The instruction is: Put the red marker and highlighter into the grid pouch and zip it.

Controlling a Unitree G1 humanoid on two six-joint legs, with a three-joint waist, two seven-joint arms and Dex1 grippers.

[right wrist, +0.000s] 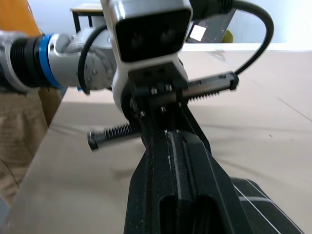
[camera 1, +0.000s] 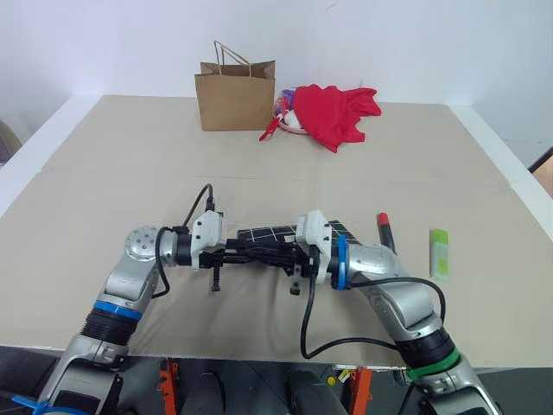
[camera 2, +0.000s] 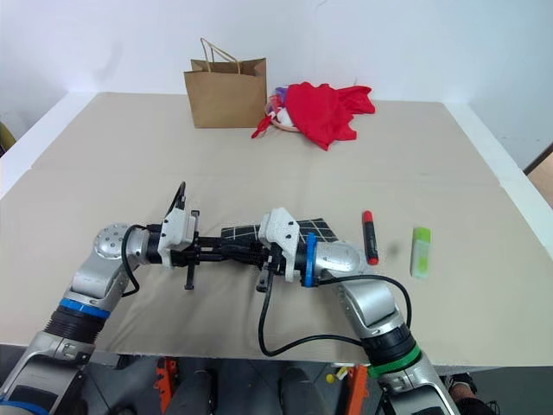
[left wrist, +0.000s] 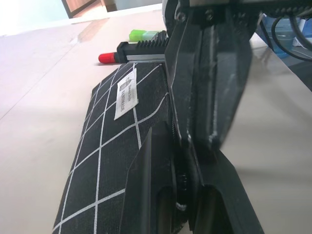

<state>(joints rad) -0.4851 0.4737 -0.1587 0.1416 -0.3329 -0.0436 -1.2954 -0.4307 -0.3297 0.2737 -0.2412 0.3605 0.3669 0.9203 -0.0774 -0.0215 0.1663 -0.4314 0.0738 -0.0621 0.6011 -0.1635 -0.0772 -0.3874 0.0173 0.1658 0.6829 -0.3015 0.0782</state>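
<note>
The left end effector (camera 1: pixel 252 253) and the right end effector (camera 1: pixel 278 254) meet tip to tip over the grid pouch (camera 1: pixel 270 233), both with fingers pressed together along the pouch's near edge; whether either pinches the fabric or the zipper pull cannot be told. The grid pouch lies flat on the tabletop (camera 1: pixel 104 199). Just beside the pouch, on its right, lies the red marker (camera 1: pixel 384 230); the highlighter (camera 1: pixel 440 252) lies farther right of the pouch. Well beyond the pouch stand a brown paper bag (camera 1: pixel 235 97) and a red cloth (camera 1: pixel 335 112).
</note>
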